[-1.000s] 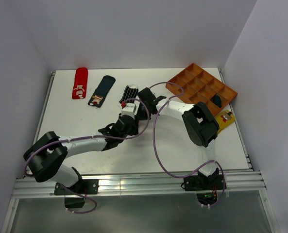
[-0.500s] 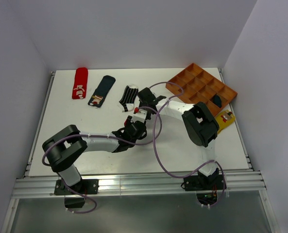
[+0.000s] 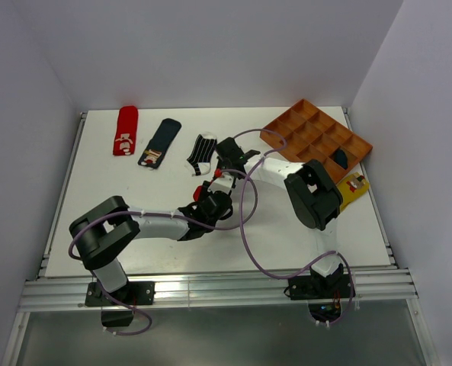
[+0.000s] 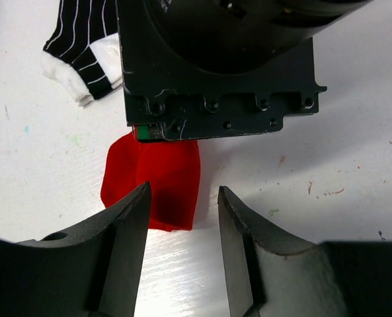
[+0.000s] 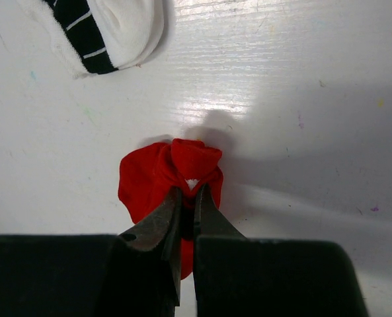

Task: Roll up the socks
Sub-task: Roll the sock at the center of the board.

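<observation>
red sock [image 5: 143, 185] pinched in the right tool [image 5: 188, 193]; left tool [image 4: 182, 193] parted over it.

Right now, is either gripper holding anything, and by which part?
The right gripper is shut on the crumpled red sock, pinching a bunched fold near its middle. The left gripper is open and holds nothing.
</observation>
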Action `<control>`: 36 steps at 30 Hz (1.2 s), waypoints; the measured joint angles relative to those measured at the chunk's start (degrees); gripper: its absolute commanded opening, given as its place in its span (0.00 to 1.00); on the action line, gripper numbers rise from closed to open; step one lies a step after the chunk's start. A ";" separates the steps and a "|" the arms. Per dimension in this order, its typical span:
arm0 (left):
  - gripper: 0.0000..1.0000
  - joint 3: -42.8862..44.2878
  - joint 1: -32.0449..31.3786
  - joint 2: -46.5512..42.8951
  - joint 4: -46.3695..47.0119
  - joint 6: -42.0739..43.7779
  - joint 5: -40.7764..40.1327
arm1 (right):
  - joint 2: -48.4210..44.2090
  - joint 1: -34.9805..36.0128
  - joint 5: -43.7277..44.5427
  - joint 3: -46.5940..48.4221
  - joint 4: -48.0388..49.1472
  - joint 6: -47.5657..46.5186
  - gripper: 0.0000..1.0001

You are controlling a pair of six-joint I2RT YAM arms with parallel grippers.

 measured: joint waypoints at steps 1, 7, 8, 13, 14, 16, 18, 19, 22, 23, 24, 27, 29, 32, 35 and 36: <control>0.49 0.00 0.00 0.07 0.07 -0.02 0.00 | 0.00 0.00 -0.20 0.00 0.02 0.00 0.00; 0.48 0.24 0.46 2.75 0.00 -1.01 -0.28 | 0.07 0.00 -0.66 0.00 0.07 0.00 0.00; 0.48 0.28 0.57 3.02 -0.20 -1.33 -0.55 | 0.07 0.00 -0.70 0.00 0.09 0.00 0.00; 0.48 0.33 1.62 3.28 -0.72 -3.19 -0.74 | 0.07 0.00 -0.90 0.00 0.24 0.02 0.00; 0.48 0.33 1.92 3.30 -0.90 -3.58 -0.59 | 0.07 0.00 -0.96 0.00 0.26 0.04 0.00; 0.47 0.50 2.58 3.54 -1.40 -4.20 -0.26 | 0.07 0.00 -1.09 0.00 0.31 0.04 0.00; 0.47 1.14 3.02 4.28 -1.99 -4.81 -0.04 | 0.07 -0.02 -1.27 0.00 0.35 0.02 0.00; 0.46 1.46 3.08 4.61 -2.47 -5.22 -0.07 | 0.07 -0.13 -1.49 0.00 0.35 0.07 0.00; 0.29 2.75 3.13 5.66 -3.87 -6.36 -0.70 | 0.15 -0.63 -2.16 0.00 0.52 0.09 0.05; 0.13 3.21 3.19 5.90 -4.42 -6.86 -0.81 | 0.15 -0.81 -2.38 0.00 0.61 0.11 0.11; 0.06 3.56 3.23 6.01 -4.74 -7.30 -0.85 | 0.15 -0.94 -2.56 -0.02 0.72 0.22 0.14; 0.01 4.22 3.58 6.03 -5.90 -8.15 -0.31 | 0.13 -1.16 -3.02 -0.44 1.77 0.28 0.30; 0.01 4.39 4.07 5.79 -6.49 -8.55 0.72 | -0.22 -1.31 -3.34 -1.20 2.84 0.35 0.39; 0.01 4.44 5.42 4.68 -7.74 -9.64 3.96 | -1.38 -1.49 -3.43 -2.58 3.85 0.26 0.46; 0.01 4.44 7.76 2.95 -9.64 -11.30 9.40 | -3.19 -1.84 -3.23 -4.44 4.61 0.22 0.49; 0.01 4.46 8.79 2.32 -10.36 -11.98 11.69 | -3.85 -1.99 -3.15 -5.05 4.81 0.24 0.49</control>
